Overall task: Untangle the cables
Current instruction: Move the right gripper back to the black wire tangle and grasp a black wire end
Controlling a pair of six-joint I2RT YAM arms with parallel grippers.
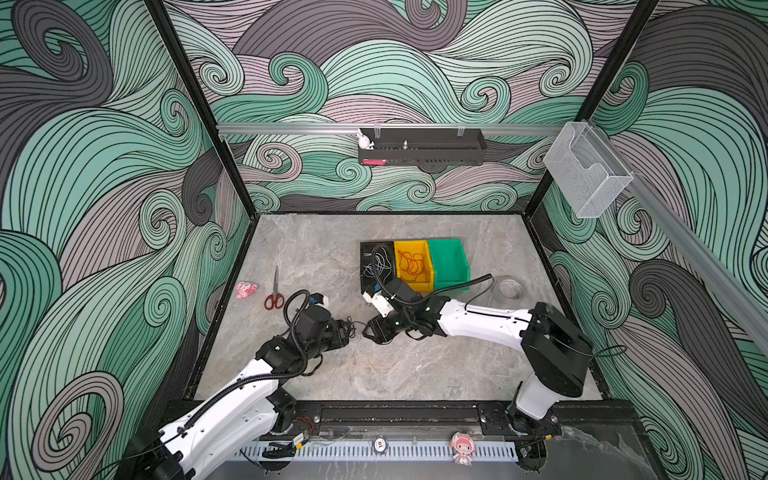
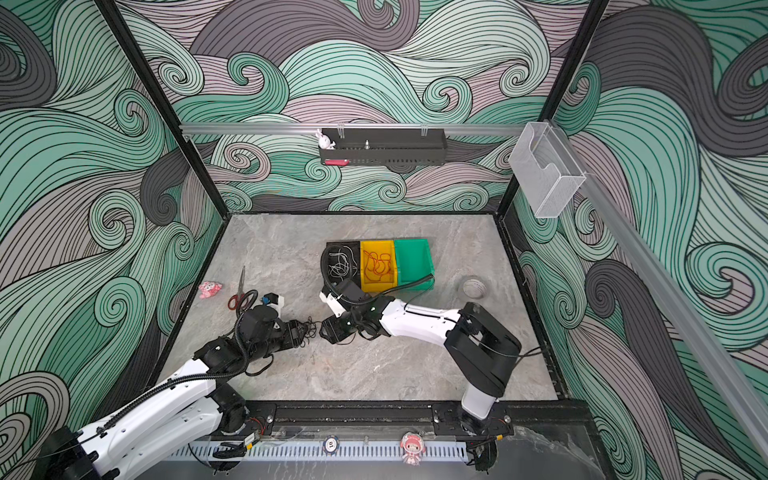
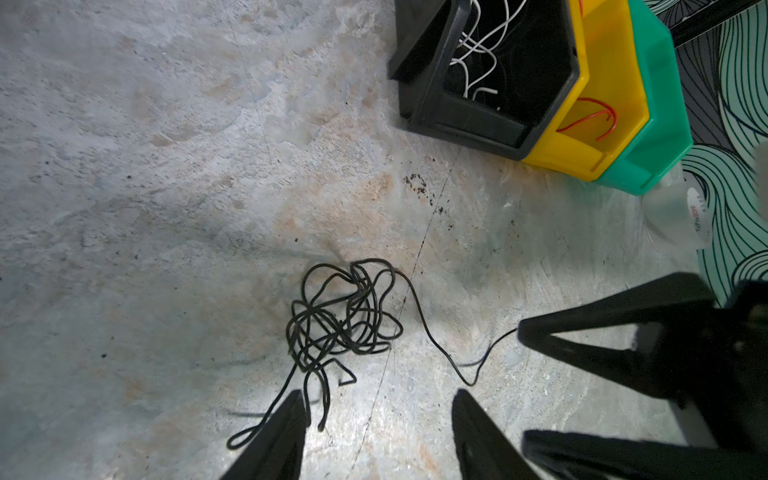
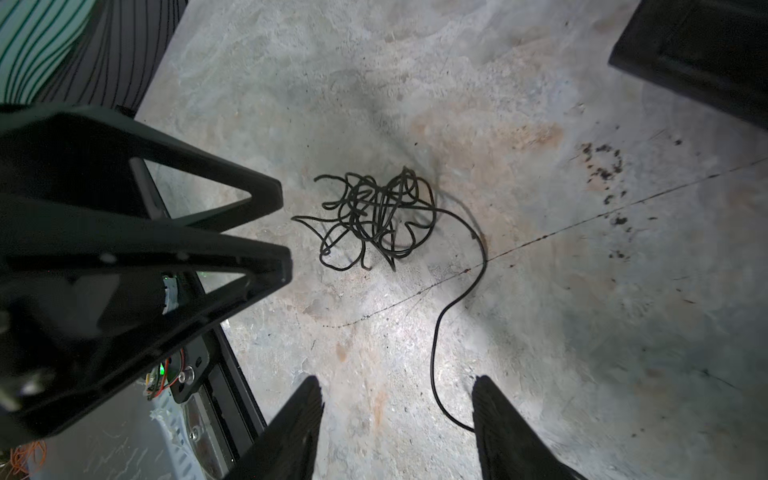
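Bits that are slipping out of my sight

In both top views the black cable tangle [image 2: 310, 328] is showing too small to trace, and my left gripper [image 2: 301, 331] is covering part of it. In my left wrist view one loop is passing behind my finger [image 3: 282, 432], the frame is cropping the black bin [image 3: 457, 112], and the tape roll [image 3: 677, 216] is blurring. In my right wrist view the cable's free end is running out of sight behind my right gripper [image 4: 395, 380].

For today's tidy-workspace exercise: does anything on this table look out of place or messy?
Yes: the black cable lies knotted on the table, outside the bins, and dark specks dot the surface nearby.
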